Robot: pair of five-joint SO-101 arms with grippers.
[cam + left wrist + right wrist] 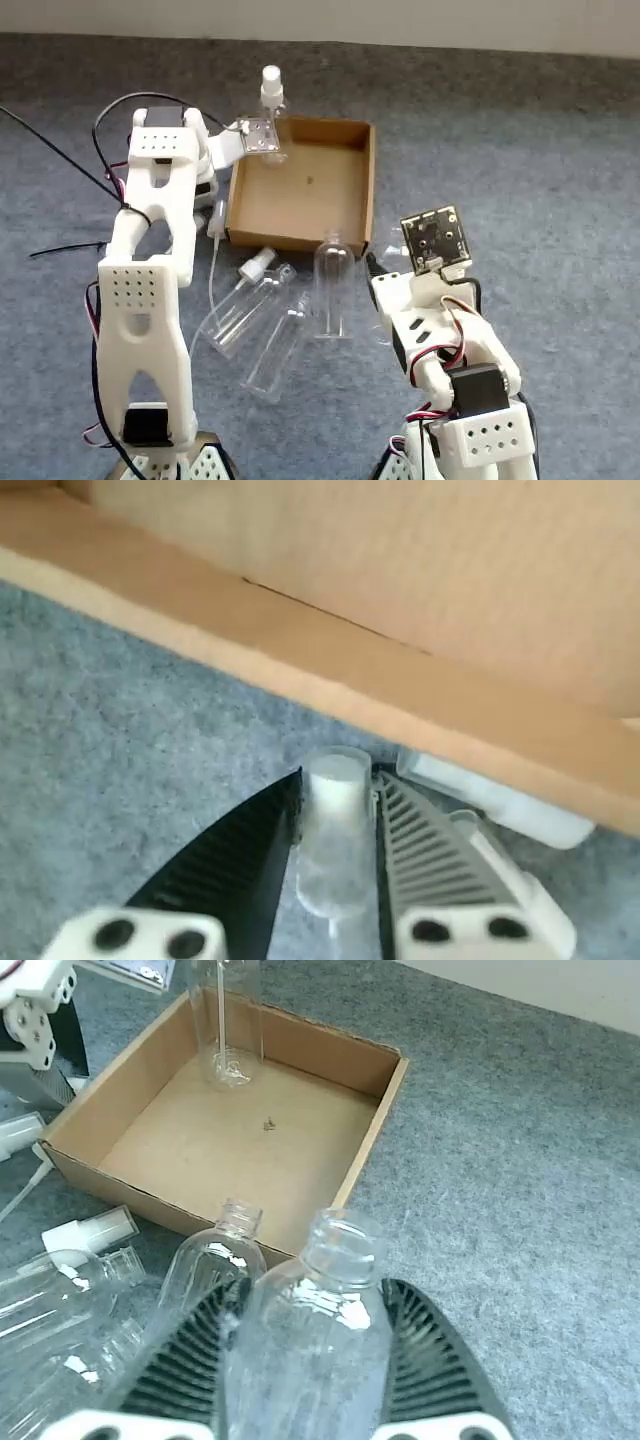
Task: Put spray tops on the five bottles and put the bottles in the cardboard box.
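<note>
The left end effector (337, 780) is closing on a loose spray top (271, 90) outside the cardboard box (300, 240). The right end effector (315, 1295) grips an open bottle (320, 1350) just beside the cardboard box.

Robotics test set-up, lab or hobby room: grey felt-covered table (540, 150), pale wall (420, 18) beyond cardboard box (310, 200), loose cables (65, 247) beside box.

Lying bottles (245, 310) and an upright bottle (333, 285) are sitting before the cardboard box (305, 195); a capped bottle (271, 90) is standing within its rear-left corner.
</note>
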